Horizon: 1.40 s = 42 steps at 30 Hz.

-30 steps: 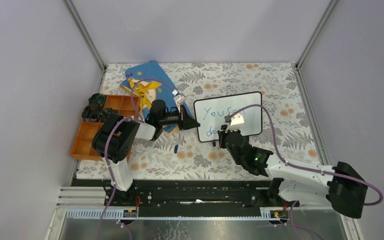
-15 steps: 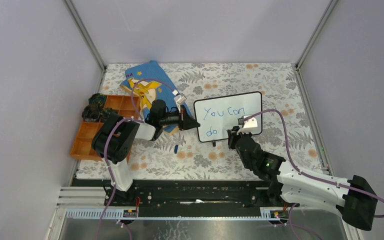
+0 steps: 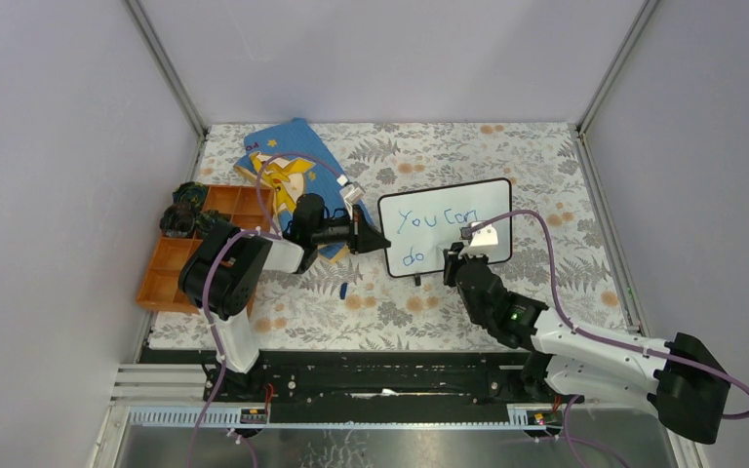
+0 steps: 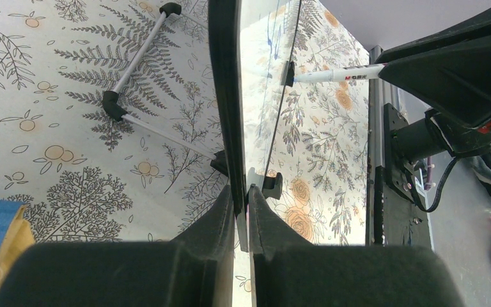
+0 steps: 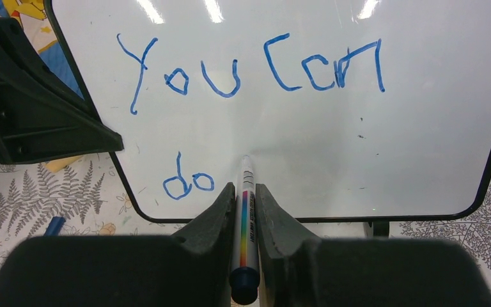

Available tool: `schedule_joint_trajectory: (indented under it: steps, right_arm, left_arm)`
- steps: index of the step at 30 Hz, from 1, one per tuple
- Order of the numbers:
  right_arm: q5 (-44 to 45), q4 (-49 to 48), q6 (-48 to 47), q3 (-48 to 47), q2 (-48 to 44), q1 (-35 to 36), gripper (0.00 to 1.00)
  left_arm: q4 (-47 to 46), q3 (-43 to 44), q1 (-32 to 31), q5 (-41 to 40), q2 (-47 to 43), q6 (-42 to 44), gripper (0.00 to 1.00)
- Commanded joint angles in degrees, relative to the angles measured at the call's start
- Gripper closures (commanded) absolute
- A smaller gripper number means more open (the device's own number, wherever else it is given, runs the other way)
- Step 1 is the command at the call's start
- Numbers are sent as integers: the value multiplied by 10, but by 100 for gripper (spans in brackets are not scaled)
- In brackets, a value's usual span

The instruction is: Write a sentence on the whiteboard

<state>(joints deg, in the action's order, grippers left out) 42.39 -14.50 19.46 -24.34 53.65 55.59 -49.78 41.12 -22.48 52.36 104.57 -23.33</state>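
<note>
I find my left end effector [image 4: 243, 192] clamped on the left edge of the whiteboard [image 5: 358, 160] at mid-tabletop [image 3: 546, 166] and my right end effector [image 5: 244, 188] gripping the marker [image 5: 244, 220], tip just right of "do"; excess tip pressure could tilt the board or smear the sentence [image 5: 249, 67].

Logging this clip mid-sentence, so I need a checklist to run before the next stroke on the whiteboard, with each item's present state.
1. Marker clamped in right gripper: ok.
2. Marker tip on the whiteboard, just right of "do": ok.
3. Left gripper shut on the whiteboard's edge, steadying it: ok.
4. Sentence legible, "You can" above "do": ok.
5. Bare white space right of "do" for more words: ok.
6. Ink flowing at the tip: cannot tell.
</note>
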Motion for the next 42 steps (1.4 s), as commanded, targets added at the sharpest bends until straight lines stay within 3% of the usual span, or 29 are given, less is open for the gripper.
schedule_joint_trajectory:
  steps: [1,42]
  right_arm:
    - [17,-38,-6,-16,7,-9,100]
    - [-13,60,55,17,-8,-19,100]
  left_arm:
    - [59,-6,-18,-15,13,41,100]
    - [63,-5,-19,-16,13,43,100]
